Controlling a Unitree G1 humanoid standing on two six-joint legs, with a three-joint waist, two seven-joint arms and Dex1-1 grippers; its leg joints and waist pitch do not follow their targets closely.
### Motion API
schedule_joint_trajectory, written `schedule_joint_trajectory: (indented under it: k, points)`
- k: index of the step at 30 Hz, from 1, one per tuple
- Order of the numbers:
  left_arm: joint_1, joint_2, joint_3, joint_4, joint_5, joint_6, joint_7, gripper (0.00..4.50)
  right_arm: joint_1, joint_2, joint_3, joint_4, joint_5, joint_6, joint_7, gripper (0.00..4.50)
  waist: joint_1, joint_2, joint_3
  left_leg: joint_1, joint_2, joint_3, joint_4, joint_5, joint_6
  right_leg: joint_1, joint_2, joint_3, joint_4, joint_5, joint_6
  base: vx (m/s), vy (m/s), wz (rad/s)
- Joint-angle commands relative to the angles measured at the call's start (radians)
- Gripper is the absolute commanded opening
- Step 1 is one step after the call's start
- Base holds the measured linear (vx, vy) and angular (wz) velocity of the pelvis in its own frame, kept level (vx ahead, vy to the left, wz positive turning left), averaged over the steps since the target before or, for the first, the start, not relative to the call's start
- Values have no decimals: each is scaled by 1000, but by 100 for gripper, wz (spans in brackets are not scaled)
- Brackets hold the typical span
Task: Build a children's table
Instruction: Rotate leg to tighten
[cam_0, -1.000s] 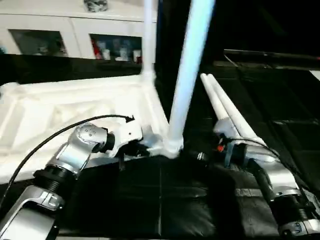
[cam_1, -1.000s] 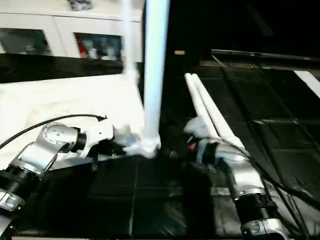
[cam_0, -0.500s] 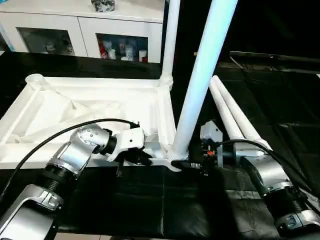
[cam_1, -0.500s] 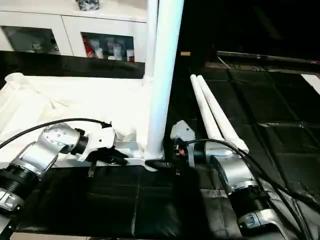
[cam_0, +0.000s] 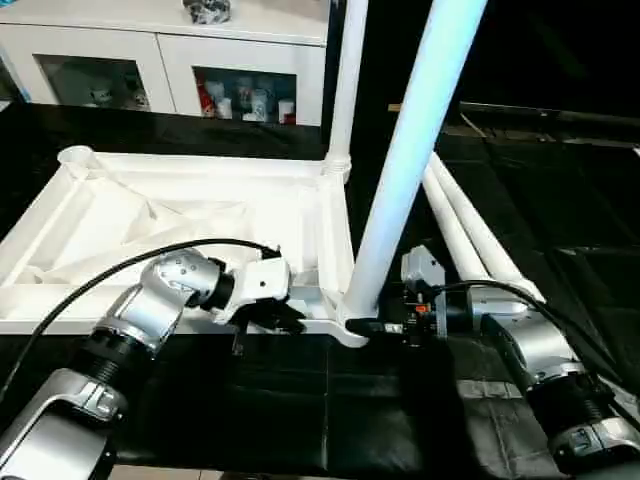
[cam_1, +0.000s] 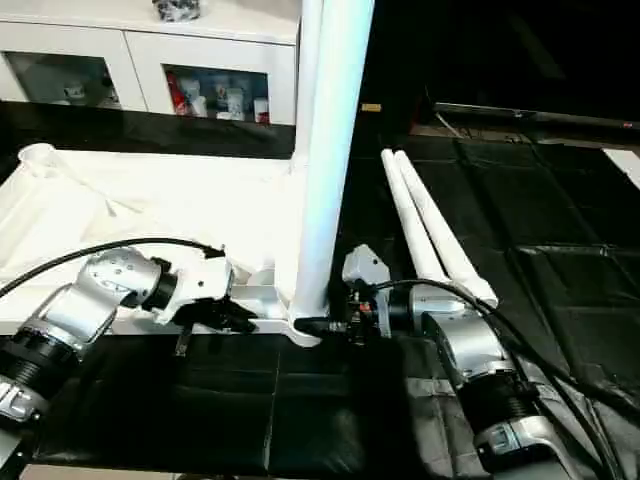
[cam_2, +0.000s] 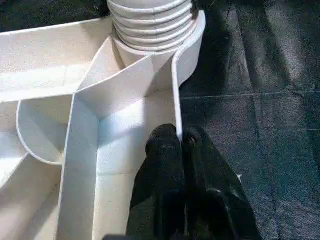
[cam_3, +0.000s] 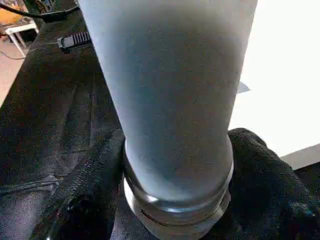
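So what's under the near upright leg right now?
The leg stands in the tabletop's near corner socket. The right pincer flanks its ribbed base; the leg covers the socket's inside.

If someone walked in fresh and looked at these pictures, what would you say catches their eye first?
Probably the tall white leg standing upright in the near right corner of the upturned tabletop, with the right end effector straddling its base. Next, the left end effector pinching the tabletop's near rim beside that corner. A second leg stands at the far right corner, and two spare legs lie on the black mat to the right.
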Motion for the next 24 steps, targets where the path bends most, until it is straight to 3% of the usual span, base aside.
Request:
schedule_joint_trajectory:
  k: [1, 7, 9, 12, 14, 17, 18, 20, 24]
  points:
    - [-12, -5, -41, 6, 30, -23, -30, 0, -18, 3, 8, 10, 6, 12, 23, 274, -4, 3, -70, 8, 46, -11, -61, -158, 27, 45, -91, 55, -72, -131, -196, 0, 0, 0]
    - [-11, -17, -26, 18, 17, 8, -15, 0, 1, 18, 1, -6, 25, 42, 12, 272, -5, 8, -70, 9, 47, -12, -61, -175, 18, 45, -91, 55, -74, -140, -199, 0, 0, 0]
    - [-15, -44, 0, 22, 10, 79, 45, 0, 27, 48, -18, -24, 34, 71, -56, 272, -7, 10, -68, 10, 48, -12, -64, -191, 12, 44, -92, 55, -75, -153, -203, 0, 0, 0]
    - [-26, -105, 41, 9, 3, 180, 167, 0, 53, 119, -45, -31, 12, 103, -228, 272, -10, 12, -63, 17, 47, -14, -68, -231, -7, 40, -95, 57, -84, -225, -196, 0, 0, 0]
    - [-27, -135, 53, -9, -2, 220, 208, 0, 49, 159, -56, -18, 1, 119, -309, 272, -15, 11, -59, 19, 43, -20, -73, -275, -23, 39, -99, 56, -101, -370, -152, 0, 0, 0]
    - [-27, -170, 63, -33, -6, 268, 252, 0, 40, 212, -72, 4, -11, 140, -409, 272, -26, 11, -58, 14, 43, -24, -78, -283, -33, 40, -100, 55, -101, -395, -139, 0, 0, 0]
    - [-33, -218, 77, -52, 0, 331, 317, 0, 20, 271, -89, 35, -20, 150, -505, 272, -30, 8, -59, 13, 44, -24, -79, -282, -38, 41, -99, 55, -99, -391, -138, 0, 0, 0]
    - [-43, -292, 94, -75, 15, 420, 420, 0, -24, 355, -117, 100, -30, 155, -647, 272, -47, 12, -59, 15, 42, -25, -76, -286, -45, 36, -101, 56, -100, -391, -152, 0, 0, 0]
    - [-52, -349, 98, -98, 37, 480, 506, 0, -65, 400, -116, 161, -78, 136, -774, 272, -55, 10, -60, 14, 38, -21, -72, -270, -27, 36, -96, 57, -105, -359, -150, 0, 0, 0]
